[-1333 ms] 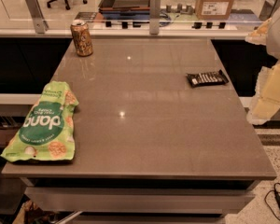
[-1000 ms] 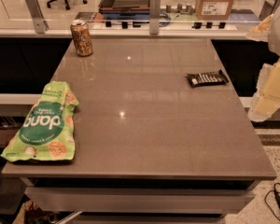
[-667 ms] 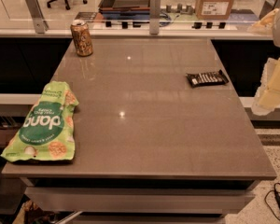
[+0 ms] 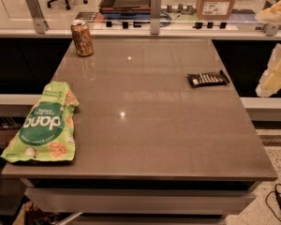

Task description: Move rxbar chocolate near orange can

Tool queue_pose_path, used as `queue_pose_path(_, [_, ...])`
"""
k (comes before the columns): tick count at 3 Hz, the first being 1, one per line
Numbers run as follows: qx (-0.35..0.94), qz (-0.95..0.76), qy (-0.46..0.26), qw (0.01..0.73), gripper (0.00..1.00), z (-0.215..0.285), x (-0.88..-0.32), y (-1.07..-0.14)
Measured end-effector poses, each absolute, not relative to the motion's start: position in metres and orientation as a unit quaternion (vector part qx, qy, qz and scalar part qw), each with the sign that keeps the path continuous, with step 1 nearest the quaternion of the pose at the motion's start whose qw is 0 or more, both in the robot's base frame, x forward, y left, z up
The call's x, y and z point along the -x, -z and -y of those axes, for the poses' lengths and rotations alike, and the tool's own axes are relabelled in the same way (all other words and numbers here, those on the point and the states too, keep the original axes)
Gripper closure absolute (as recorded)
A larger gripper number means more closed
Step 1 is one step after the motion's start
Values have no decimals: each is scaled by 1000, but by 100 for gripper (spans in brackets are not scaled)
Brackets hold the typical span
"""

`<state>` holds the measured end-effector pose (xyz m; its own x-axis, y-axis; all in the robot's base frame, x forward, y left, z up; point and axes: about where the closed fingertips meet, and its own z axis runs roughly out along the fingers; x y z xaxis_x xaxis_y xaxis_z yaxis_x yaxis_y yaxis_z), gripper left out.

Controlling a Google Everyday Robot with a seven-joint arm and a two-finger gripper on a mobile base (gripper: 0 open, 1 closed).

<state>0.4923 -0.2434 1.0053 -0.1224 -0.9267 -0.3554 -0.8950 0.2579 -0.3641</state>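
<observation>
Presently finding the chocolate bar flat at right-centre of the surface, long axis running nearly left-right across the frame, near and to the left of the pale end effector at the right edge. Its fingers are spread, not pressed together. Likely calls for a short leftward reach, then a long carry to the orange can at upper left.
</observation>
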Motion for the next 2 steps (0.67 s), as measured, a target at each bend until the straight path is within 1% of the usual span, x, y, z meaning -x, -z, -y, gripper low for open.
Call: queue_pose_path(2, [596, -753, -8, 280, 0, 264, -541, -990])
